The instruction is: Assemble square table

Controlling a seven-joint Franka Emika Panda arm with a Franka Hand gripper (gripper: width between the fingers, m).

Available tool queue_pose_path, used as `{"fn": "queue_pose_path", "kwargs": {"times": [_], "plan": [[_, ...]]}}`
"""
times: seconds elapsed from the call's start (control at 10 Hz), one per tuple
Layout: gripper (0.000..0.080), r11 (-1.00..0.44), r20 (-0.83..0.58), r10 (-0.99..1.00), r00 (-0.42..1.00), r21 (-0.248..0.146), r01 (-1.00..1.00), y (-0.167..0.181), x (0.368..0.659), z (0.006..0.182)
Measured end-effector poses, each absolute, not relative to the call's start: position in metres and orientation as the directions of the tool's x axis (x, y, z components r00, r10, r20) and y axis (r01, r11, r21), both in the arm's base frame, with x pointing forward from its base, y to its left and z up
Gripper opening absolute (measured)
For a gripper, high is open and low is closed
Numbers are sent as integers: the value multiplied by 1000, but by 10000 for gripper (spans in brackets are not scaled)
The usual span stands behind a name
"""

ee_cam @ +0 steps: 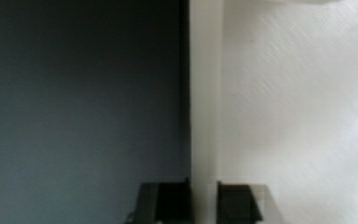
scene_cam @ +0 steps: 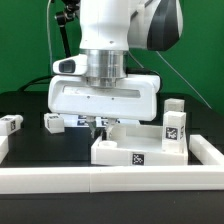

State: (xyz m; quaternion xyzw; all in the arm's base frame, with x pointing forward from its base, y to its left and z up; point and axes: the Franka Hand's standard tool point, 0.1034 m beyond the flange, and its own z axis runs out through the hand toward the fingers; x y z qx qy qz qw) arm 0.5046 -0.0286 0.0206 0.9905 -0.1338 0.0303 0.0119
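The square table is a white slab with a raised rim and black-and-white tags, lying on the dark table. One white tagged leg stands upright on its corner at the exterior view's right. My gripper hangs straight down over the slab's edge at the exterior view's left. In the wrist view the slab's rim runs between my two black fingers, and my gripper is shut on it. The slab's white face fills one side and the dark table fills the other.
Two loose white legs lie at the exterior view's left. Another leg stands on the slab's far right corner. The long white border wall runs along the front, with a side arm at the right.
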Motion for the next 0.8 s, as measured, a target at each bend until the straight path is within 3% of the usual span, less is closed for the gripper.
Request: {"fn": "queue_pose_path", "kwargs": {"times": [0.6, 0.8], "plan": [[57, -968, 63, -249, 966, 17, -251, -29, 505, 21], [57, -989, 61, -142, 988, 28, -144, -31, 505, 21]]}}
